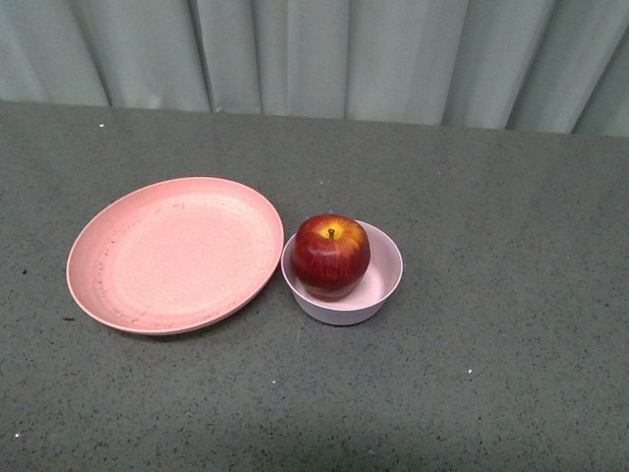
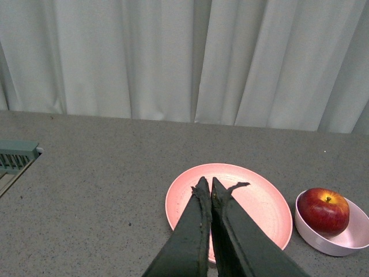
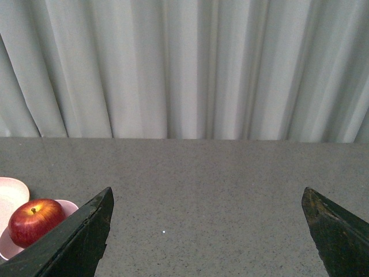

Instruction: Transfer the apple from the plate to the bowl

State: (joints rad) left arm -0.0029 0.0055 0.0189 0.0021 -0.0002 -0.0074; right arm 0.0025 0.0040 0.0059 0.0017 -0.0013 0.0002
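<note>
The dark red apple (image 1: 331,256) sits inside the small pale pink bowl (image 1: 385,280), stem up. Touching the bowl's left side lies the wide salmon-pink plate (image 1: 177,254), with nothing on it. Neither gripper shows in the front view. In the left wrist view my left gripper (image 2: 207,184) is shut with nothing in it, its tips over the plate (image 2: 259,205), with the apple (image 2: 323,210) and bowl (image 2: 346,242) off to one side. In the right wrist view my right gripper (image 3: 207,199) is wide open over bare table, apart from the apple (image 3: 34,221) in the bowl (image 3: 68,206).
The grey speckled table (image 1: 491,177) runs back to a pale curtain (image 1: 314,49). A pale green slotted object (image 2: 14,157) lies at the table's edge in the left wrist view.
</note>
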